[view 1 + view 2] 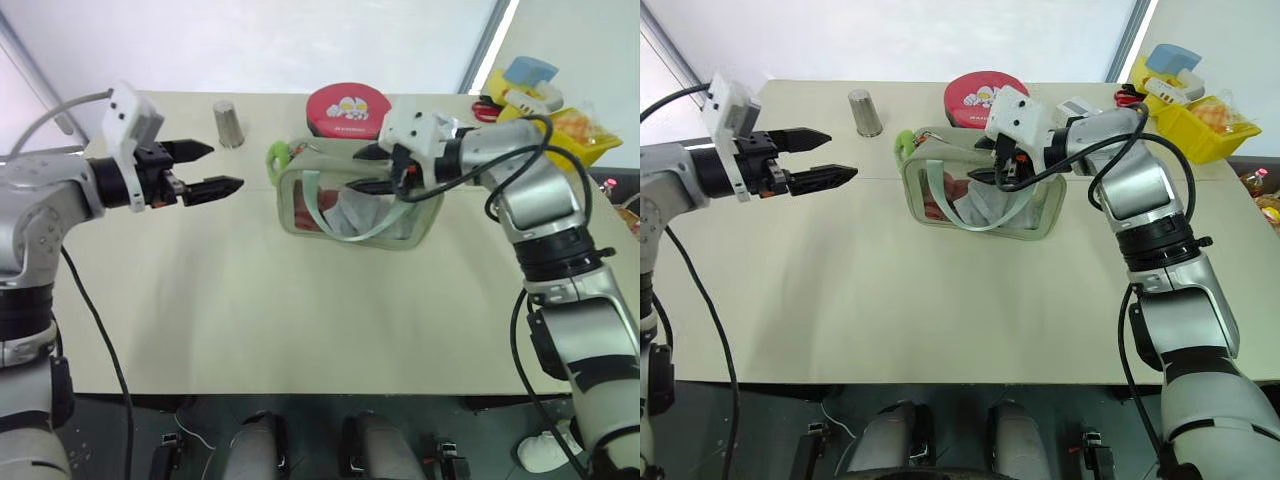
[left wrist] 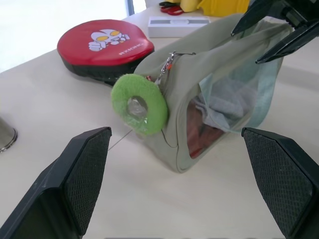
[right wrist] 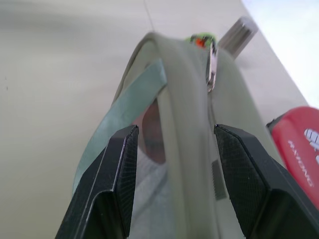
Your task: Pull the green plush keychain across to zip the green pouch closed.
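The green pouch [image 1: 350, 200] is standing upright near the middle of the table [image 1: 250, 320], its clear window facing the robot and the mint ribbon handle [image 1: 345, 215] drooping across it. The green plush keychain [image 2: 139, 103] is hanging off the pouch's left end, dangling from the zipper pull near the top of the pouch. The right gripper [image 1: 368, 170] is hovering over the pouch's top at the right end, its two fingers [image 3: 119, 169] partly spread and straddling the zippered ridge; they are gripping nothing, with a gap showing on either side. The left gripper [image 1: 205, 168] is waiting well off to the pouch's left, fingers [image 2: 84, 169] spread wide, empty, pointing toward the keychain. Behind the pouch, a round red tin [image 1: 347, 108] is sitting close by, and a small metal cup [image 1: 229, 124] is standing further left. A yellow bin [image 1: 1185, 125] of odds and ends is sitting at the far right corner.
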Available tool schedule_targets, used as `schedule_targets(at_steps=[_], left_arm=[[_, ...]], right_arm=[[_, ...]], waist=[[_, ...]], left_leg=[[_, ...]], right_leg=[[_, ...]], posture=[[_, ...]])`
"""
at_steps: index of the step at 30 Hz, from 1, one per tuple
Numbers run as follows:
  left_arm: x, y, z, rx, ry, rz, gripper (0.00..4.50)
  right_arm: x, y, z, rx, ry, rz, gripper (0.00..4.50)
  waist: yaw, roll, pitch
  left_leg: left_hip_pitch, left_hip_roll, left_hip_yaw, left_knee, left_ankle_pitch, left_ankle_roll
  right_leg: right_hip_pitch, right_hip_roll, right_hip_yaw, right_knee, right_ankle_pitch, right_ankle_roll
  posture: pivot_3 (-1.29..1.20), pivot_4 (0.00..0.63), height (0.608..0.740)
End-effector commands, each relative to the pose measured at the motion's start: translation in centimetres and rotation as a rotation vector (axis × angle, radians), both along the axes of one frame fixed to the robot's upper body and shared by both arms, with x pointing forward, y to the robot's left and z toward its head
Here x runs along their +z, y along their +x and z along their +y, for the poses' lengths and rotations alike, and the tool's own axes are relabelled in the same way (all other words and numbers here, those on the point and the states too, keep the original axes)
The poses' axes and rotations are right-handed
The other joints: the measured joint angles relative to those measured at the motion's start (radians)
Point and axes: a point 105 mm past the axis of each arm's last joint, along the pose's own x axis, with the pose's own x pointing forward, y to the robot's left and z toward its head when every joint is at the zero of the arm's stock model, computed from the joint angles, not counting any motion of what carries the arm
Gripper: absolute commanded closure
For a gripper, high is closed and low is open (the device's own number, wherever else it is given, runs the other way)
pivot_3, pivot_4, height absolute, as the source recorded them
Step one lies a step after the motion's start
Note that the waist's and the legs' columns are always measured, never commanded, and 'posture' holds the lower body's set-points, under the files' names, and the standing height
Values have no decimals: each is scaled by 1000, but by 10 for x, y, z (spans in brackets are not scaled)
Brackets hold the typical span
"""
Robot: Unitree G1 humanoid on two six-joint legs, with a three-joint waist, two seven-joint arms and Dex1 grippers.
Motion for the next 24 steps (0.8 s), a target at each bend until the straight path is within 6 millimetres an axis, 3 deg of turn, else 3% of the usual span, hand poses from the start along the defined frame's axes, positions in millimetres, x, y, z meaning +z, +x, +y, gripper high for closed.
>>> schedule_targets(at_steps=[1,4,7,15,24], left_arm=[[11,-5,-3,-14,8,-54,0],[11,-4,0,1,6,-56,0],[11,-4,1,7,5,-58,0],[17,0,8,36,9,-82,0],[14,-1,10,42,8,-82,0]], right_arm=[[4,0,-4,-5,-30,-27,2024],[5,0,-4,0,-21,-18,2897],[2,-2,-4,16,-36,-16,4401],[26,-22,5,106,-28,-34,4462],[6,-43,4,116,-59,86,4462]], waist=[[-1,0,0],[-5,0,0],[-5,0,0],[-4,0,0],[0,0,0]], left_leg=[[0,0,0,0,0,0],[0,0,0,0,0,0],[0,0,0,0,0,0],[0,0,0,0,0,0],[0,0,0,0,0,0]], right_leg=[[0,0,0,0,0,0],[0,0,0,0,0,0],[0,0,0,0,0,0],[0,0,0,0,0,0],[0,0,0,0,0,0]], posture=[[0,150,740],[0,150,740],[0,150,740],[0,150,740],[0,150,740]])
